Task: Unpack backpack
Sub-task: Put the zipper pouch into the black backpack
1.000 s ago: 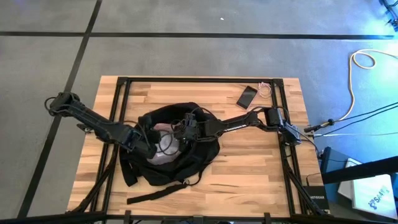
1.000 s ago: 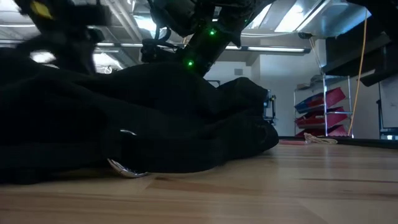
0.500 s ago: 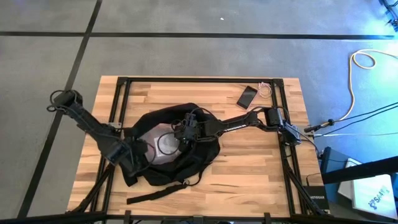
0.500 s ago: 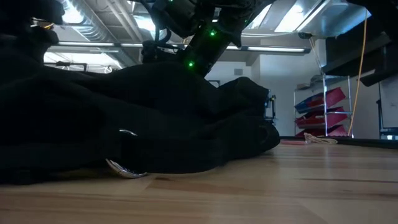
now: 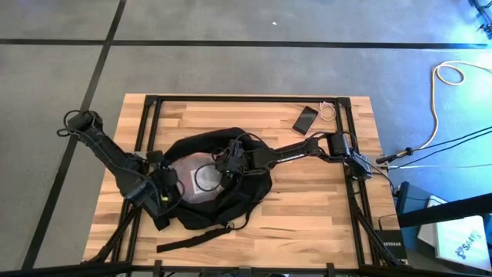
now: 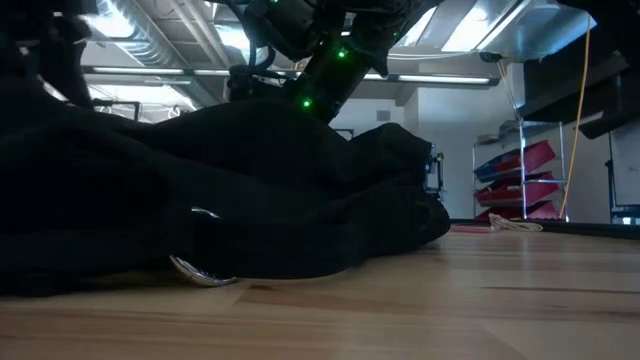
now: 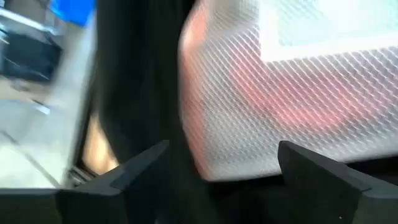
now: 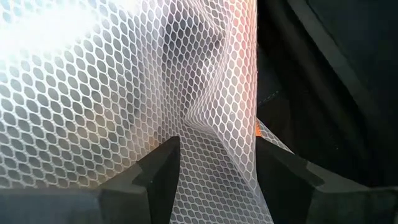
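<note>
Over on the left side of the wooden table, the left gripper sits at the left edge of the backpack, its fingers spread apart with nothing between them (its own camera shows a white mesh pouch ahead, and the black fabric beside it). The backpack itself lies flat in the middle of the table, black and slumped, its mouth pulled open upward so that a pale mesh pouch shows inside. A loose strap trails from its lower edge toward the near side of the table. From table height the bag is a dark mound, with a metal ring resting on the wood at its foot.

Further right, the right gripper reaches in over the open mouth from the right arm, which stretches across from the table's right edge. Its fingers are closed on a fold of white netting, the mesh bunched and pinched between them.

Beyond that, near the far right corner, a small flat black phone lies on the wood, with a coiled bit of pale cord just beside it.
</note>
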Available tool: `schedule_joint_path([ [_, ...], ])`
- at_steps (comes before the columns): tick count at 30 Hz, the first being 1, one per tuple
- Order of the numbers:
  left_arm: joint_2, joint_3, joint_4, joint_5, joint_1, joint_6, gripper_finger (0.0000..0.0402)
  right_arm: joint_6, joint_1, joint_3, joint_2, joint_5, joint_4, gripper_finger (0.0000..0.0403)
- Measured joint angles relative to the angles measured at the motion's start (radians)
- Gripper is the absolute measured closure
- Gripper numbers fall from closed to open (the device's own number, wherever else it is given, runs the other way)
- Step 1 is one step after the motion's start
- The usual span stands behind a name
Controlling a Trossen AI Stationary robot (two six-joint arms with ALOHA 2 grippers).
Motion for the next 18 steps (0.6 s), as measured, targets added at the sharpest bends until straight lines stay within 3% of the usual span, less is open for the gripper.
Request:
schedule_joint_path([
  [6,0.006,-0.002,-0.127,-0.013,0.02,-0.068,0.0121,0.0,0.0,0.0,0.0,-0.001,0.0,0.0222],
  [18,0.099,-0.035,-0.036,-0.099,0.153,0.15,0.0121,0.0,0.0,0.0,0.0,-0.01,0.0,0.0222],
])
